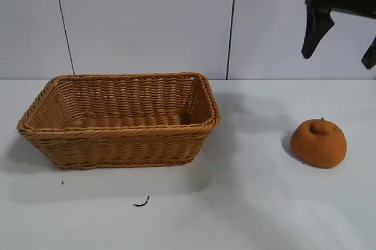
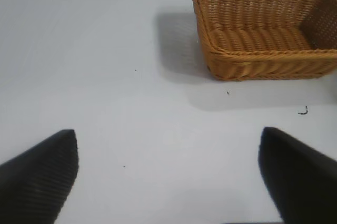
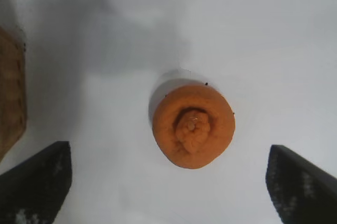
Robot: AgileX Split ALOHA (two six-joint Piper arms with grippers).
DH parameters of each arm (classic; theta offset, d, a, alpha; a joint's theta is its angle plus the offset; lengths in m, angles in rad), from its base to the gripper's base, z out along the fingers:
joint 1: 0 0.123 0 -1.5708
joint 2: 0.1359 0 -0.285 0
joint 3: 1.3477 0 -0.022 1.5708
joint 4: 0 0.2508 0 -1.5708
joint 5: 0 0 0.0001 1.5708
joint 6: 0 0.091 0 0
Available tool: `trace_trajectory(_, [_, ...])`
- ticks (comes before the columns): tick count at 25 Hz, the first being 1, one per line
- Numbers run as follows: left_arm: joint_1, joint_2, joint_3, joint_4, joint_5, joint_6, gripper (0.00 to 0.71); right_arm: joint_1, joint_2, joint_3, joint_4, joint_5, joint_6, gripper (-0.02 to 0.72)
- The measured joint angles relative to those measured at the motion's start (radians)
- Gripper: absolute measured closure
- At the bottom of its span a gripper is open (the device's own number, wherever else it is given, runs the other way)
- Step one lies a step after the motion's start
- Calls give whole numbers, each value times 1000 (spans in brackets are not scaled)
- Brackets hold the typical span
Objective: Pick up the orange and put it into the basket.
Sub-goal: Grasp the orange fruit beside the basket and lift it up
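Observation:
The orange (image 1: 318, 142), a dull brownish-orange dome with a small nub on top, sits on the white table at the right. It also shows in the right wrist view (image 3: 193, 125). My right gripper (image 1: 339, 47) hangs open and empty high above the orange; in its wrist view (image 3: 168, 174) the two black fingers stand wide apart with the orange below them. The tan wicker basket (image 1: 35, 122) stands empty at the left centre, and it also shows in the left wrist view (image 2: 208, 40). My left gripper (image 2: 168, 163) is open and empty over bare table, out of the exterior view.
A small dark speck (image 1: 141, 203) lies on the table in front of the basket. Open white table separates the basket from the orange. A pale panelled wall (image 1: 147, 21) stands behind the table. A corner of the basket (image 3: 10, 98) shows in the right wrist view.

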Motion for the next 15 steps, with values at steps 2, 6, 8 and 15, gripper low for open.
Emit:
trace_trajectory(2, [0, 0, 0, 0, 0, 0, 44, 0, 37, 0, -1, -1, 2, 10])
trace_trajectory(6, [0, 0, 0, 0, 0, 0, 44, 0, 93, 0, -42, -3, 28, 10])
trace_trajectory(8, [0, 0, 0, 0, 0, 0, 44, 0, 107, 0, -69, -3, 46, 11])
trace_trajectory(15, [0, 0, 0, 0, 0, 0, 44, 0, 113, -5, -122, -3, 80, 356])
